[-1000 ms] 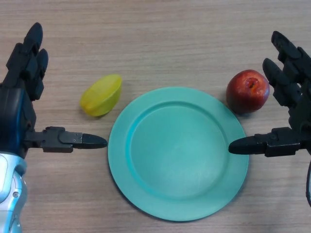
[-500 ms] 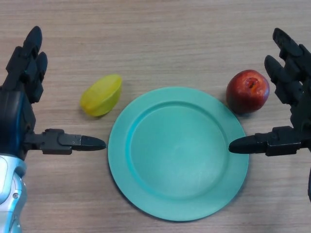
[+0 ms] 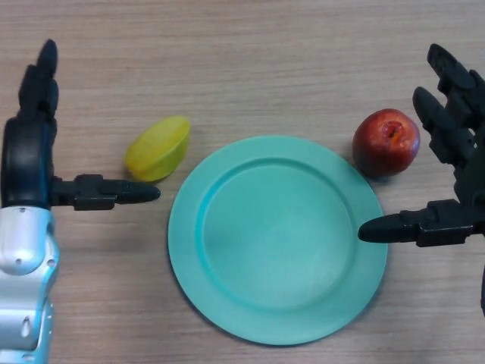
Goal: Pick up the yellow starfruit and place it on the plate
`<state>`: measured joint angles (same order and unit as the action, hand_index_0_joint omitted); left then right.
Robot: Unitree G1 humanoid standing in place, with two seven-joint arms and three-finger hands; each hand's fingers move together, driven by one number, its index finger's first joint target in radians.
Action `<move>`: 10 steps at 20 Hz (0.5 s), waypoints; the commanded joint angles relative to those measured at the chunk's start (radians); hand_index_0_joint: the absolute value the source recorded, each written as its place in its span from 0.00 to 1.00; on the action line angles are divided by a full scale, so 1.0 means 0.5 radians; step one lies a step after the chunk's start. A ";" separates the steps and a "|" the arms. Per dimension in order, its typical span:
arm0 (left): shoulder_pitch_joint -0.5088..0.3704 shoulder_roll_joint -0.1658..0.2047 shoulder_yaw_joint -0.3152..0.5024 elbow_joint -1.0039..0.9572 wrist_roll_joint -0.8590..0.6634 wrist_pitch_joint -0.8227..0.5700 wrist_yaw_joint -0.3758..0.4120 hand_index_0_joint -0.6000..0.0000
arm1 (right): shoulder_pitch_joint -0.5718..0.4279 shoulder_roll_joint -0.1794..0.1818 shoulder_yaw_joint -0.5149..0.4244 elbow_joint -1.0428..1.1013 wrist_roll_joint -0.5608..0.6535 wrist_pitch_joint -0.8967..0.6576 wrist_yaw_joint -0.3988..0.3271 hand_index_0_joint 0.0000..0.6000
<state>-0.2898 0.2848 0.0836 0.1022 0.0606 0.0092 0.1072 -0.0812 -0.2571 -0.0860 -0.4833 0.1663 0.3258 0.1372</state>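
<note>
The yellow starfruit (image 3: 158,149) lies on the wooden table, just left of the teal plate (image 3: 276,239). The plate holds nothing. My left hand (image 3: 30,155) is open at the left edge, its fingers pointing away and its thumb (image 3: 114,193) stretched right, ending just below the starfruit without touching it. My right hand (image 3: 458,163) is open at the right edge, its thumb (image 3: 398,226) reaching over the plate's right rim.
A red apple (image 3: 386,142) sits on the table by the plate's upper right rim, just left of my right hand's fingers. Bare wooden table (image 3: 242,61) stretches across the far side.
My left hand has moved down and away from me, its thumb moving from beside the plate's left rim to just under the starfruit. The right hand, starfruit and apple have stayed put.
</note>
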 commanded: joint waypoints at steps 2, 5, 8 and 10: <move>-0.225 0.073 0.055 0.144 0.025 -0.302 0.105 1.00 | -0.037 -0.044 -0.146 -0.163 0.114 -0.134 -0.045 0.00; -0.339 0.042 -0.007 0.432 0.048 -0.474 0.115 1.00 | -0.031 -0.047 -0.152 -0.176 0.109 -0.117 -0.045 0.00; -0.433 0.005 -0.055 0.632 0.096 -0.583 0.089 1.00 | -0.035 -0.046 -0.160 -0.184 0.125 -0.114 -0.050 0.00; -0.504 -0.032 -0.069 0.758 0.078 -0.583 0.078 1.00 | -0.035 -0.045 -0.150 -0.172 0.119 -0.128 -0.053 0.00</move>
<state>-0.4893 0.2378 0.0241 0.5378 0.0713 -0.1368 0.1300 -0.0706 -0.2570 -0.1069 -0.5175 0.1770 0.3644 0.1349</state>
